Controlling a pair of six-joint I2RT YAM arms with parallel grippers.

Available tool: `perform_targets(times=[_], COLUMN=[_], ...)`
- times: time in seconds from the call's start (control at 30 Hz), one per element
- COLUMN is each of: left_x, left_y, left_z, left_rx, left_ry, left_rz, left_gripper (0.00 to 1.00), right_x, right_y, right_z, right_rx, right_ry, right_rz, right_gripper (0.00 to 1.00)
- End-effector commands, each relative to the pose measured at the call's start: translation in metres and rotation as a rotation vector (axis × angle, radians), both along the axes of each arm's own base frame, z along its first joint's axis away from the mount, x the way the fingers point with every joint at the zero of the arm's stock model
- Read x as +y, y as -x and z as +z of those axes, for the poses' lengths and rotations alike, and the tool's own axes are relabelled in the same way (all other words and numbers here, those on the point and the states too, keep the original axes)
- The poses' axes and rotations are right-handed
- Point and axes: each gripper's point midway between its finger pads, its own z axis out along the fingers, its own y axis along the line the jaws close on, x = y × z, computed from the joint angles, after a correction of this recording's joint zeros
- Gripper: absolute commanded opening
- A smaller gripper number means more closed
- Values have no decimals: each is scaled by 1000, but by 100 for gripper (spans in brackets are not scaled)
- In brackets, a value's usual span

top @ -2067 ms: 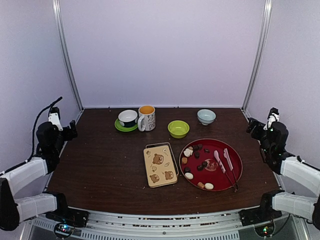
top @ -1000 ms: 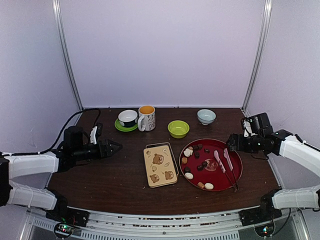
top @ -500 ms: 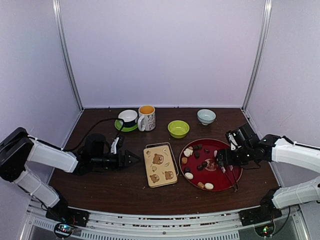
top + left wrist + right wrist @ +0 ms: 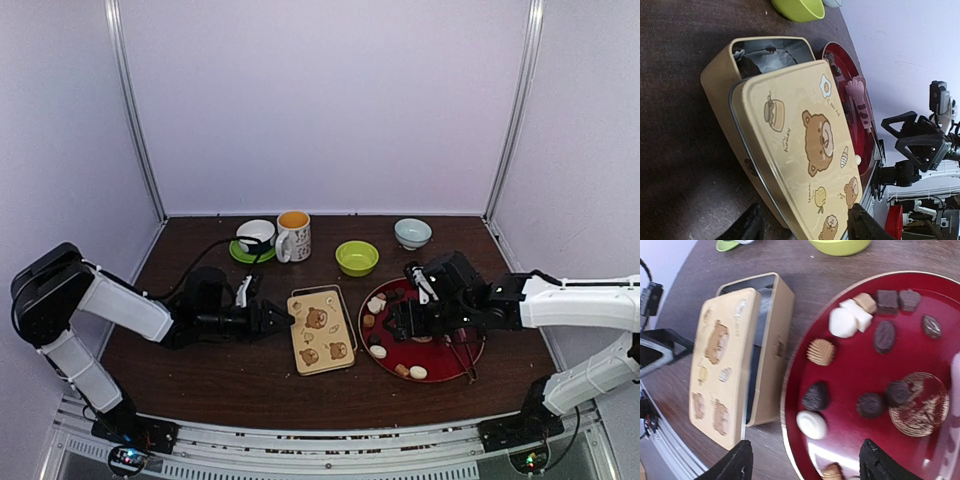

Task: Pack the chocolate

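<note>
The chocolate (image 4: 400,310), several small dark, tan and white pieces, lies on a red plate (image 4: 478,318). In the right wrist view a white piece (image 4: 811,424) and a dark one (image 4: 816,396) sit near the plate's (image 4: 920,440) left rim. My right gripper (image 4: 807,462) hovers open above that rim, with nothing between its fingers. Left of the plate stands the tan bear tin (image 4: 320,332), its lid (image 4: 800,145) lying askew over the box (image 4: 720,80). My left gripper (image 4: 805,230) is open, one finger on each side of the tin's near end.
Along the back stand a cup on a green saucer (image 4: 255,237), a mug (image 4: 293,236), a green bowl (image 4: 357,257) and a pale bowl (image 4: 412,233). Pink tongs (image 4: 860,97) lie on the plate's right half, partly under the right arm.
Both arms have swung in from the table's sides to the middle. The left gripper reached the tin, the right one the plate's left part. Both pairs of jaws have narrowed somewhat.
</note>
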Motion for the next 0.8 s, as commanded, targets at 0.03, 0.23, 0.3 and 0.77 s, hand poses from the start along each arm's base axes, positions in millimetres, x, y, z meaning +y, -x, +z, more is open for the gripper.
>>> perform_targets(times=[0.03, 0.23, 0.3, 0.77], left_x=[-12, -10, -11, -14], left_y=[-7, -8, -9, -12], left_z=[14, 6, 5, -4], left_rx=[-32, -21, -21, 0], left_ry=[57, 17, 15, -10], left_rz=[-20, -15, -19, -23], left_gripper=[54, 51, 47, 37], right_x=[47, 78, 86, 112], right_y=[-6, -5, -3, -7], right_z=[28, 19, 14, -9], right_rx=[-47, -14, 3, 53], right_ry=[-158, -191, -202, -198], right_rz=[38, 89, 103, 143], right_gripper=[67, 54, 53, 33])
